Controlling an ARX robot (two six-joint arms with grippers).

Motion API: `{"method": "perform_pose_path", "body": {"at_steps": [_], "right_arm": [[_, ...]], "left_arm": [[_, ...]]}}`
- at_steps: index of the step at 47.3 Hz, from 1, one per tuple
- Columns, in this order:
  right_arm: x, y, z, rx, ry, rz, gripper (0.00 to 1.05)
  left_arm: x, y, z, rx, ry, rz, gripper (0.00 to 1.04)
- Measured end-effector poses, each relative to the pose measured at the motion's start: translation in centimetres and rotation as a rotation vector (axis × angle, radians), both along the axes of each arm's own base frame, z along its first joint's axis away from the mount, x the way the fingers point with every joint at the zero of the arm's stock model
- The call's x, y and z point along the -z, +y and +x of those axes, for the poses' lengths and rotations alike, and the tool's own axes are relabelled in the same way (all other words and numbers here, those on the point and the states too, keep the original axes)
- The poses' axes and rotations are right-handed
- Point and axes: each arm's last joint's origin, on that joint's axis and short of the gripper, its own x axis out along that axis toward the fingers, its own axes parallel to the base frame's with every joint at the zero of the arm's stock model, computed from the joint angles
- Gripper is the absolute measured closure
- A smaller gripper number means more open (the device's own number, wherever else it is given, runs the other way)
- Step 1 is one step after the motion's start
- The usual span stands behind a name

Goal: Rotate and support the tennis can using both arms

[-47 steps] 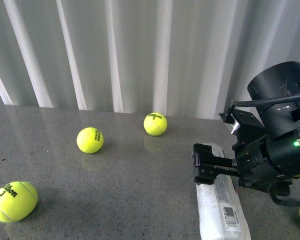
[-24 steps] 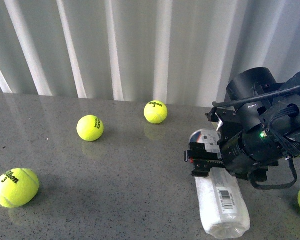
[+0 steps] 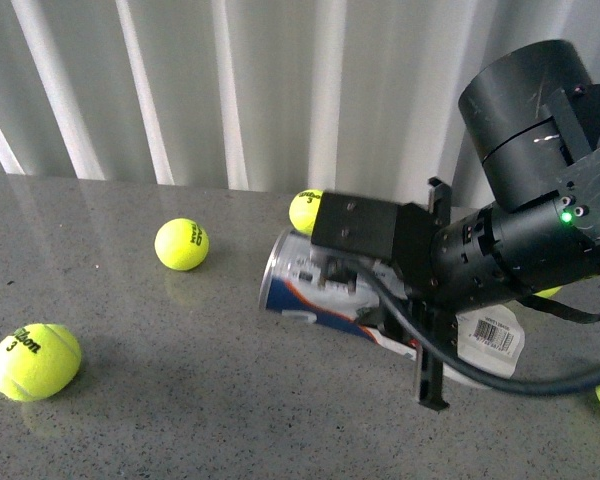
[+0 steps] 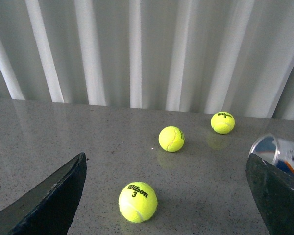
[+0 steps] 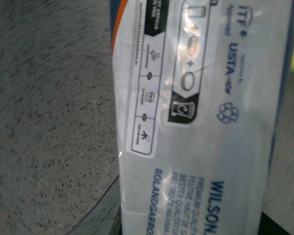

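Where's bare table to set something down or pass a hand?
Widest bare table: front centre, between the near-left ball and the tennis can. Also the far-left strip by the curtain, left of the middle ball. Crowded right: can, right arm, far ball behind them.

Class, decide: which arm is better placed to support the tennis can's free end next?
Likely left: the left gripper is open, empty, near the end of the tennis can; the right gripper grips it.
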Motion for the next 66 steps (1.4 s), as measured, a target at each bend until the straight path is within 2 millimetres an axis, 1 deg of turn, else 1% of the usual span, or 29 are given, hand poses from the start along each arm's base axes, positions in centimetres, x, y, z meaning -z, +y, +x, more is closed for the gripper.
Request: {"method": "perform_pose_path", "body": {"at_steps": [3,4,5,8,10,13,17,25,32,37,41,42,44,47,51,56,62,66], "right_arm": [[1.0,0.0,0.0,-0.132,-0.035,-0.095,0.85],[1.2,0.0,0.1,-0.141,-0.035,-0.105,0.86],[1.6,-0.1,0.2,-0.186,-0.055,-0.139,0.87],[2.3,-0.1,0.5,-0.242,-0.073,-0.178,0.90],[3.1,-0.2,1.0,-0.293,-0.087,-0.216,0.93],[3.7,-0.1,1.7,-0.331,-0.091,-0.234,0.95],[3.8,0.1,2.5,-0.327,-0.102,-0.234,0.96],[4.2,1.1,2.9,-0.316,-0.108,-0.195,0.97],[4.3,1.9,3.0,-0.265,-0.088,-0.160,0.97],[4.5,2.2,2.6,-0.244,-0.056,-0.126,0.75],[4.8,2.2,2.1,-0.235,-0.017,-0.105,0.61],[4.9,2.2,1.9,-0.233,-0.003,-0.095,0.55],[4.9,2.2,1.6,-0.229,0.011,-0.081,0.48],[4.7,2.2,1.4,-0.224,0.017,-0.069,0.41],[3.7,2.1,1.2,-0.214,0.011,-0.045,0.27],[1.7,2.0,0.7,-0.201,-0.008,0.001,0.05],[0.6,1.8,0.0,-0.184,-0.006,0.044,0.07],[-0.8,1.6,-0.8,-0.144,0.016,0.111,0.07]], "left_arm": [[0.0,0.0,0.0,0.000,0.000,0.000,0.07],[0.0,0.0,0.0,0.000,0.000,0.000,0.07],[0.0,0.0,0.0,0.000,0.000,0.000,0.07],[0.0,0.0,0.0,0.000,0.000,0.000,0.07],[0.0,0.0,0.0,0.000,0.000,0.000,0.07],[0.0,0.0,0.0,0.000,0.000,0.000,0.07],[0.0,0.0,0.0,0.000,0.000,0.000,0.07],[0.0,0.0,0.0,0.000,0.000,0.000,0.07],[0.0,0.0,0.0,0.000,0.000,0.000,0.07],[0.0,0.0,0.0,0.000,0.000,0.000,0.07],[0.0,0.0,0.0,0.000,0.000,0.000,0.07],[0.0,0.0,0.0,0.000,0.000,0.000,0.07],[0.0,0.0,0.0,0.000,0.000,0.000,0.07],[0.0,0.0,0.0,0.000,0.000,0.000,0.07],[0.0,0.0,0.0,0.000,0.000,0.000,0.07],[0.0,0.0,0.0,0.000,0.000,0.000,0.07],[0.0,0.0,0.0,0.000,0.000,0.000,0.07],[0.0,0.0,0.0,0.000,0.000,0.000,0.07]]}}
